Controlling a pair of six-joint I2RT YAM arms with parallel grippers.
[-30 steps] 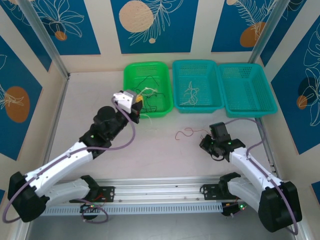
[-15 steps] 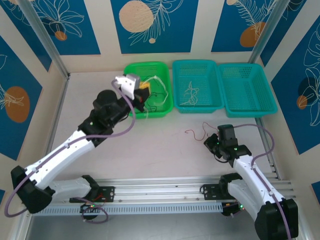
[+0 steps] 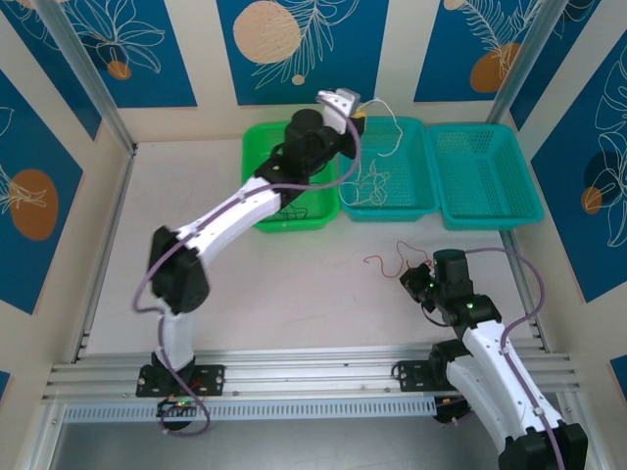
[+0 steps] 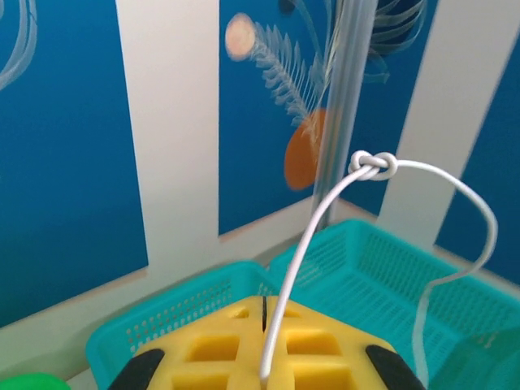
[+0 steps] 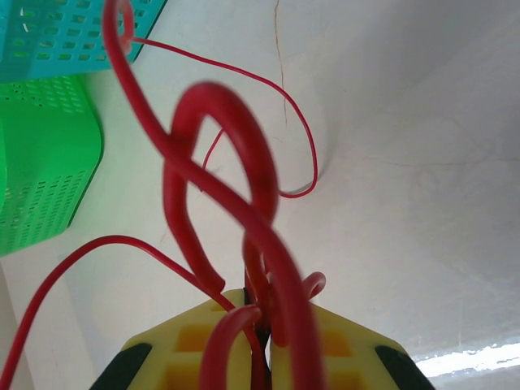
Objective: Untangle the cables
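I work in a lab-style robot test cell. My white table [image 3: 294,284] is boxed in by printed blue backdrop panels [image 3: 294,49] and aluminium frame posts [image 3: 93,88]. My arm bases bolt to a slotted metal rail [image 3: 313,377].

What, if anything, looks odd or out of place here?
The white cable pinched in the left gripper has a tight knot along it. The red cable in the right gripper is coiled around itself.
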